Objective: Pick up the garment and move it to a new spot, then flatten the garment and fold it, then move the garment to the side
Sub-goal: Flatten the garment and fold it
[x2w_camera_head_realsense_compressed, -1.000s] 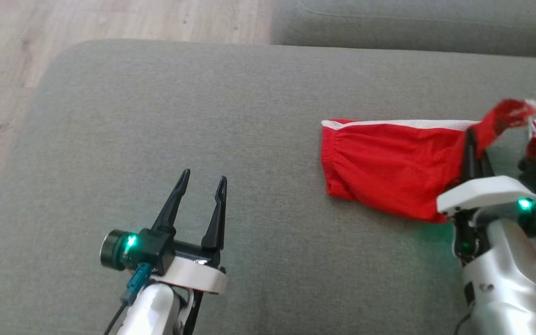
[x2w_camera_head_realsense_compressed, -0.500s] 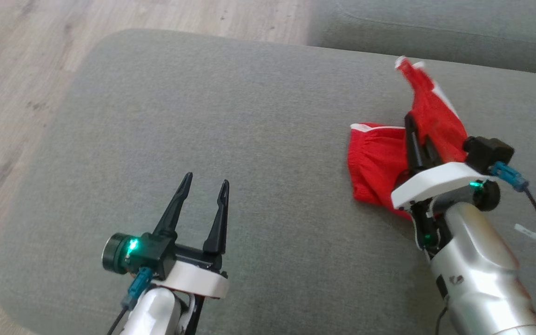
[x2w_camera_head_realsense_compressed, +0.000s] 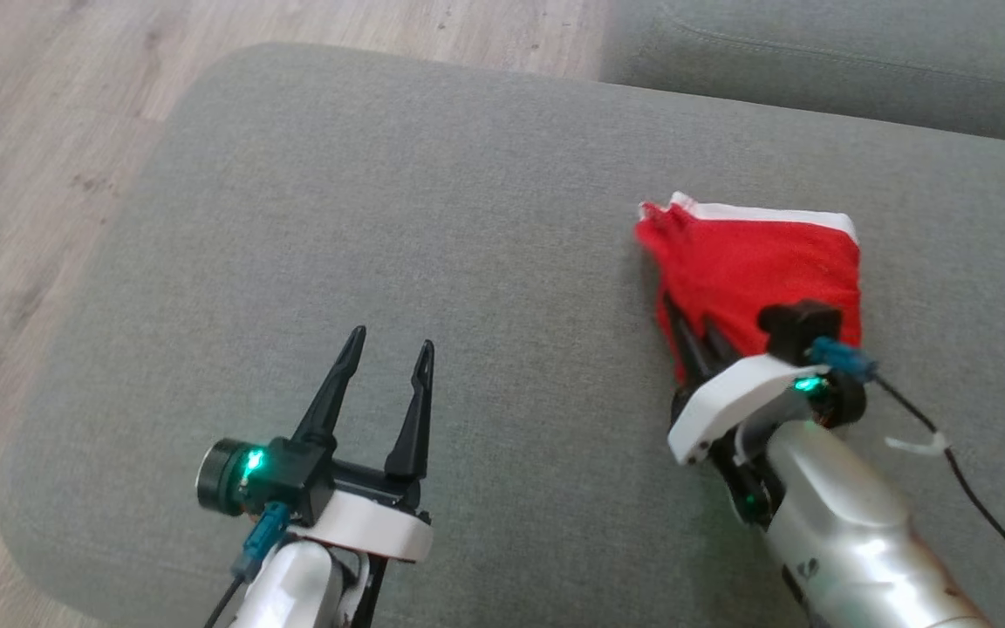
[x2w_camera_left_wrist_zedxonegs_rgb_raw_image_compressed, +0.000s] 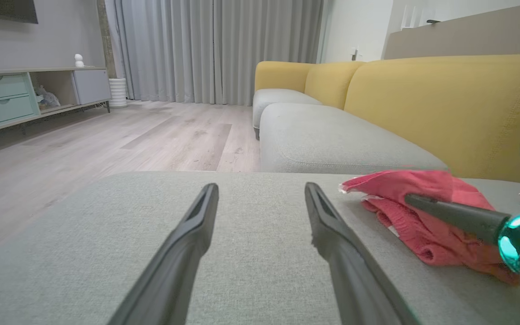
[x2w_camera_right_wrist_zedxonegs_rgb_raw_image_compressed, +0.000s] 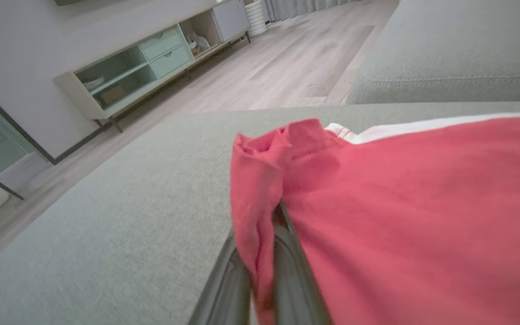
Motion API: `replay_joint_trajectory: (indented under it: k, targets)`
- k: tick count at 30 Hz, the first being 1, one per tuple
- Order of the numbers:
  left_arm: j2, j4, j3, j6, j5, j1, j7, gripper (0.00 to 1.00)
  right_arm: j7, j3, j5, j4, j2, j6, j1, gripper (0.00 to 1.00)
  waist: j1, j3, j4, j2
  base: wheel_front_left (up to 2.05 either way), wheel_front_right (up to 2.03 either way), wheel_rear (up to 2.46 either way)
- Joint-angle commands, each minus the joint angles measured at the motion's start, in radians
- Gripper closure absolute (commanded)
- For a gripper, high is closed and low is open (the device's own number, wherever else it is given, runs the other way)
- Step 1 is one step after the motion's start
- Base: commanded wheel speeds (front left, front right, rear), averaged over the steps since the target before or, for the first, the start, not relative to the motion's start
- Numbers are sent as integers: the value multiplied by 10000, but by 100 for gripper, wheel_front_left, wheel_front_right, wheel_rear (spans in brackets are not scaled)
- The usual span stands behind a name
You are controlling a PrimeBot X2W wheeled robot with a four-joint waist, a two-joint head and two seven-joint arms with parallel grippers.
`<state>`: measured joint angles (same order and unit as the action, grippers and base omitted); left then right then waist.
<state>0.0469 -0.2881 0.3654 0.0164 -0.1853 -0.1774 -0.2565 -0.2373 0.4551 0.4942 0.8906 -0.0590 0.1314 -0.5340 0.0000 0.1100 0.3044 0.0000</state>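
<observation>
The wooden floor (x2w_camera_head_realsense_compressed: 49, 131) runs along the left and far-left of the scene, in plain boards. The big grey cushion (x2w_camera_head_realsense_compressed: 380, 218) takes most of the head view. Its rounded left edge and far-left corner meet the floor, and its left half and middle lie bare, giving broad open room. Beyond its far edge sits a 2nd grey cushion (x2w_camera_head_realsense_compressed: 816, 70), parted from it by a narrow seam. In the left wrist view a yellow backrest (x2w_camera_left_wrist_zedxonegs_rgb_raw_image_compressed: 445, 99) rises along the right side of both cushions and closes that side off.

The red garment (x2w_camera_head_realsense_compressed: 764, 262) lies on the right half of the big cushion, nearer its far edge than its near one. Its white-trimmed hem faces far, and 1 layer is drawn over towards the left into a bunched corner.

The right gripper (x2w_camera_head_realsense_compressed: 687, 330) reaches in at the garment's near-left edge. In the right wrist view its 2 fingers (x2w_camera_right_wrist_zedxonegs_rgb_raw_image_compressed: 287, 271) are pressed together with a fold of red cloth pinched between them. A black cable (x2w_camera_head_realsense_compressed: 965, 488) trails from that wrist across the cushion to the right.

The left gripper (x2w_camera_head_realsense_compressed: 389, 349) hovers over bare cushion near the near edge, well apart from the garment, jaws spread wide and holding nothing.
</observation>
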Motion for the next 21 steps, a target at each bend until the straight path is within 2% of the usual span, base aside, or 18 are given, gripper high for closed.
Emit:
replay_joint_trajectory:
  k: [1,2,3,6,13,16,18,19,20,21]
  targets:
    - [34,284,-202,-94,-38,-304,-53,0,93,411,19,-86,87,-7,-201,100,0,-25,-93,0,0,0,0]
    - [34,269,-183,-101,-43,-312,-53,0,181,571,-43,65,87,-7,-180,92,0,-38,-157,0,0,0,0]
    - [34,255,-171,-105,-39,-317,-53,0,223,725,-183,225,87,-7,-174,0,0,-51,-229,0,0,0,0]
    - [34,210,-198,-112,-8,-323,-53,0,167,1106,-464,432,87,-7,-142,0,0,-102,-489,0,0,0,0]
    - [67,270,-481,-130,54,-318,-53,0,-166,914,-553,-19,86,-7,34,0,0,-266,-1266,0,0,0,0]
    - [74,385,-638,-129,78,-335,-53,0,-231,101,-751,-603,-15,-7,163,0,0,-337,-1687,0,0,0,0]
    - [75,489,-773,-144,83,-332,-53,0,-238,-700,-1054,-1458,-172,-7,381,0,0,-375,-1973,0,0,0,0]
    - [73,548,-843,-151,77,-323,-53,0,-239,-1174,-1243,-1929,-229,-7,573,0,0,-401,-2115,0,0,0,0]
    - [69,685,-989,-176,49,-294,-53,0,-241,-2194,-1666,-2887,-253,-7,1060,0,0,-435,-2382,0,0,0,0]
    - [68,738,-1064,-175,29,-270,-53,0,-241,-2633,-1927,-3338,-233,-7,1327,0,0,-444,-2521,0,0,0,0]
